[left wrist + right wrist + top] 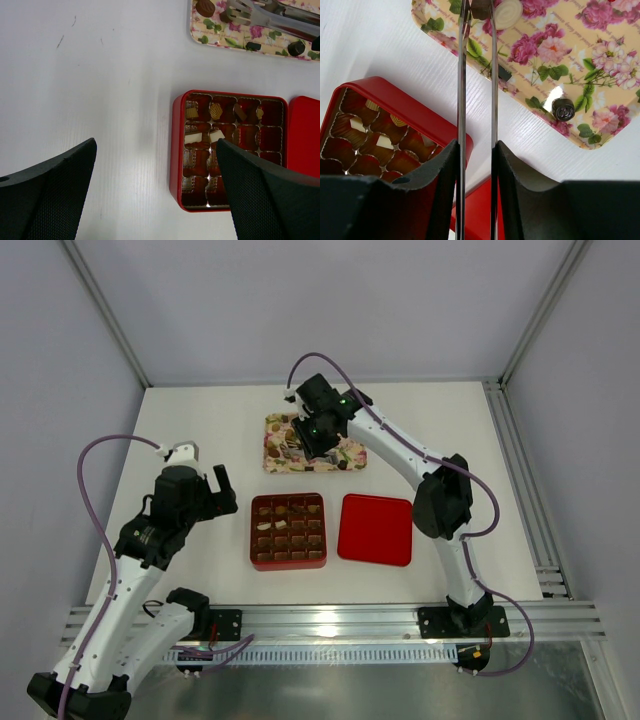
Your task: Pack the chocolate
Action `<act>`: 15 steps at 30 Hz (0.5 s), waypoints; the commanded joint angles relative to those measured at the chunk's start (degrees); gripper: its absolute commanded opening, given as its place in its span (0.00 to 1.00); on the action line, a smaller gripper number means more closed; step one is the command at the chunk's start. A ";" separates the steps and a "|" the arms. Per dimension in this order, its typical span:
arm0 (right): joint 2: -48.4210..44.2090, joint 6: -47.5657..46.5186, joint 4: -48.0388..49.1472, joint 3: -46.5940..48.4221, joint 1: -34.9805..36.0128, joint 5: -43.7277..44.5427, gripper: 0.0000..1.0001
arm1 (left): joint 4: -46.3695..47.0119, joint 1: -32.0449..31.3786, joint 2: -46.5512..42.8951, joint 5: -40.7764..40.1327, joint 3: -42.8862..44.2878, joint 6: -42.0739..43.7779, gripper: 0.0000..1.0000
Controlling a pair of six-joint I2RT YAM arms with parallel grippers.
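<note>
Black textured fingers [55, 190] of the left gripper [156, 145] are seen spread wide, with nothing between them, above the white table [100, 75] just left of the shallow red square box [176, 150]. Its brown gridded insert [197, 165] is noted as partly filled: tan, brown and whitish chocolate pieces [216, 111] lie in the two rows nearest the tray, while the other cells in view show only the liner. A flat red lid [375, 530] is laid just beside the box on its right. Beyond both, a pink-and-cream floral tray [580, 90] is set, with several loose chocolates on it, among them a dark round piece [563, 109] and a whitish swirled piece [507, 12]. The right gripper [476, 145] is positioned over the tray, its fingers pressed onto slim silver metal tongs [461, 75]. The tong tips appear to be closed on a small brown chocolate [480, 7], though this is cut off by the frame edge.
</note>
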 commanded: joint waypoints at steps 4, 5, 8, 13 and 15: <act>-3.13 0.28 -1.25 2.88 -0.13 -1.48 0.40 | 1.01 0.20 -0.47 -0.83 0.45 -0.47 1.00; -3.13 0.28 -1.43 2.70 -0.13 -1.39 0.40 | 1.01 0.20 -0.47 -0.83 0.45 -0.47 1.00; -3.13 0.28 -1.43 2.09 -0.13 -1.39 0.40 | 1.01 0.11 -0.55 -0.83 0.45 -0.47 1.00; -2.61 0.37 -1.51 2.87 -0.13 -1.12 0.43 | 1.10 0.11 -0.55 -0.83 0.45 -0.47 1.00; -2.08 0.45 -1.60 3.66 0.05 -1.21 0.43 | 1.01 0.11 -0.38 -0.91 0.45 -0.39 1.00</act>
